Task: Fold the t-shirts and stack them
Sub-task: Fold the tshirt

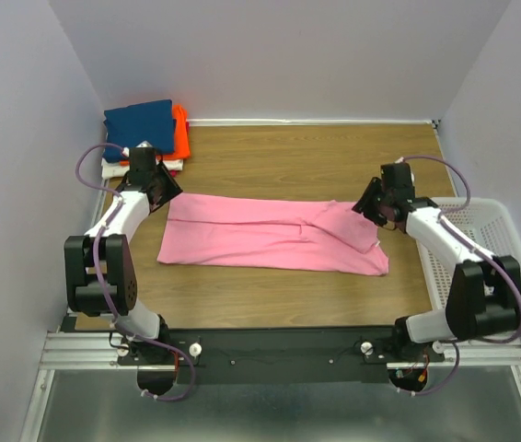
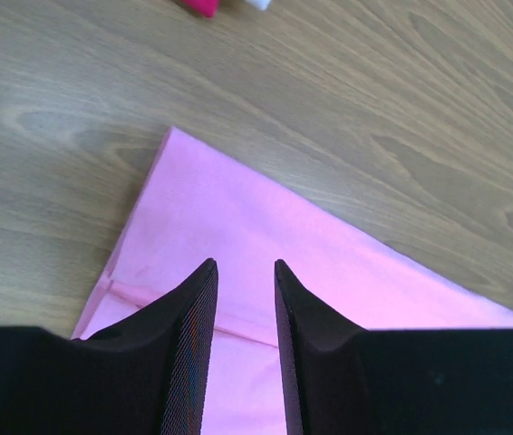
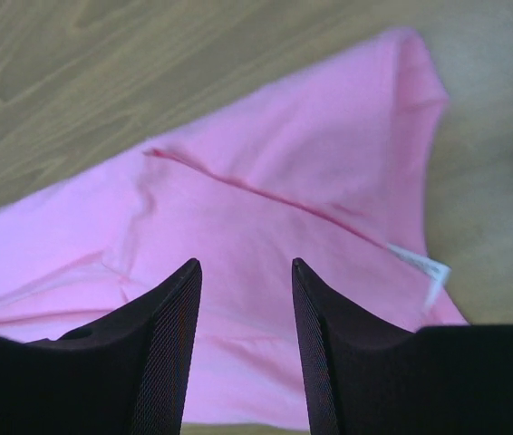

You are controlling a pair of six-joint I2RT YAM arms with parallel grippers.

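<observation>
Lying long axis left-to-right, pink t-shirt (image 1: 270,235) between left gripper (image 2: 243,265) and right gripper (image 3: 243,263), both parted, empty.

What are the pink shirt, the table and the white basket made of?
The pink shirt looks like soft matte cloth: limp folds, a seam, a sewn label. The table: wood or wood-look laminate, grain lines showing. The basket: probably white plastic, a rigid mesh.

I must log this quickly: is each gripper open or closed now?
Left gripper: open, holding nothing, over the pink shirt.
Right gripper: open, holding nothing.
</observation>
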